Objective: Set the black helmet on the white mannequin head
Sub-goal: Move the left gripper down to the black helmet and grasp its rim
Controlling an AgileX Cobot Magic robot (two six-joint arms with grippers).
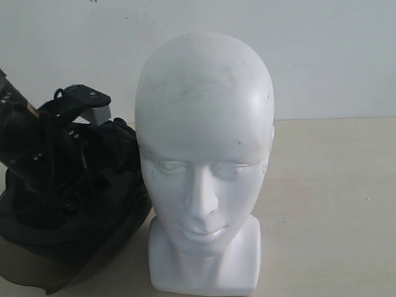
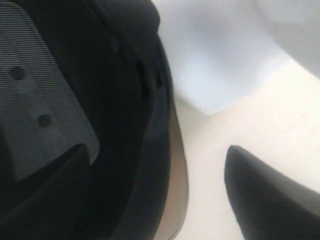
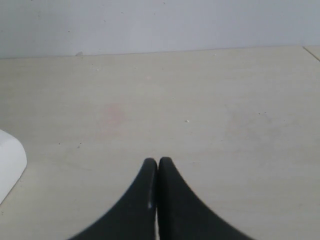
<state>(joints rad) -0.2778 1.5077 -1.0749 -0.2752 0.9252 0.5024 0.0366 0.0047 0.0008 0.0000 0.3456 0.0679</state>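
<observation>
A pale, light brown table (image 1: 334,204) is stretching out flat, and a plain white wall (image 1: 328,55) is standing right behind it. A faint pink mark (image 3: 113,113) is showing on the table top.

The mannequin head (image 1: 204,161) stood upright on the table (image 1: 334,204), near the front edge of the exterior view and facing the camera. The wall (image 1: 309,55) rose behind the table. The helmet (image 1: 74,235) lay on the table on the head's left in that view, opening upward and close against the head's base (whether they touched could not be told). The left gripper (image 2: 159,150) reached down into the helmet, straddling its rim: one finger (image 2: 265,200) was outside, apart from the rim. The right gripper (image 3: 158,165) was over bare table, fingertips together, near a corner of the head's base.
</observation>
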